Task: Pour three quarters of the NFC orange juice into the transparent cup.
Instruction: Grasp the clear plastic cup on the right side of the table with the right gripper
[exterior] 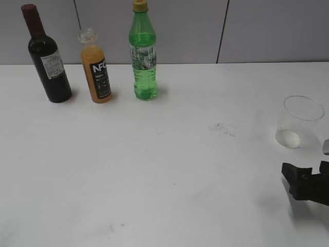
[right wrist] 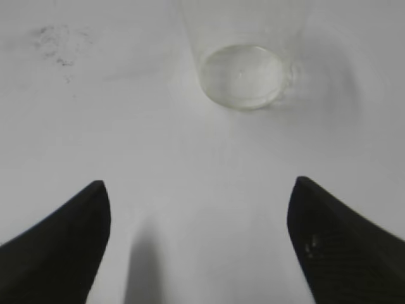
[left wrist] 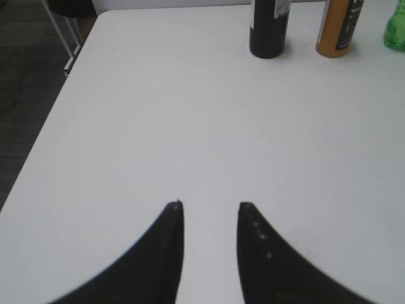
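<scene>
The NFC orange juice stands uncapped at the back left of the white table, full of orange liquid; its lower part shows in the left wrist view. The transparent cup stands empty at the right edge; its base shows in the right wrist view. My right gripper is open and empty, just in front of the cup; it shows at the lower right of the exterior view. My left gripper is open and empty, well in front of the bottles. It is out of the exterior view.
A dark wine bottle stands left of the juice and a green soda bottle right of it. The table's left edge drops to a dark floor. Faint smudges mark the table surface.
</scene>
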Robot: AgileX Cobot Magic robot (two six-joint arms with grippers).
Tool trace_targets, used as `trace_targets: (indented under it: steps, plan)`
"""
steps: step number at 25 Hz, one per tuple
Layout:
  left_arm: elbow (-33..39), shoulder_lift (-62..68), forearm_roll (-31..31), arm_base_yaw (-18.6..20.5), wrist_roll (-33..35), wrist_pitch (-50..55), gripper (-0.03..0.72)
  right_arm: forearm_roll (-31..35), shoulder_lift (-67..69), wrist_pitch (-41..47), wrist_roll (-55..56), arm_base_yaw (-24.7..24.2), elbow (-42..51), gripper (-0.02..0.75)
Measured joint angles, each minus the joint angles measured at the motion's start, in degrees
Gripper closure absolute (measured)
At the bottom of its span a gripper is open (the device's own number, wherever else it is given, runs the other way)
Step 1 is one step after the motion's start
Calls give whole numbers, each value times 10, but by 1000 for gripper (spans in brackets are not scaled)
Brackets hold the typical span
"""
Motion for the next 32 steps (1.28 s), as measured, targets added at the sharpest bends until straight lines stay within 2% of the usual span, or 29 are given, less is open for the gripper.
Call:
trace_targets:
  steps: [15,32]
  plan:
    - [0,0,0,0,0,0,451,8,9,-4,4,0,-82,59]
    - [0,0,0,0,0,0,451,35,84,-4,40,0,-152,59]
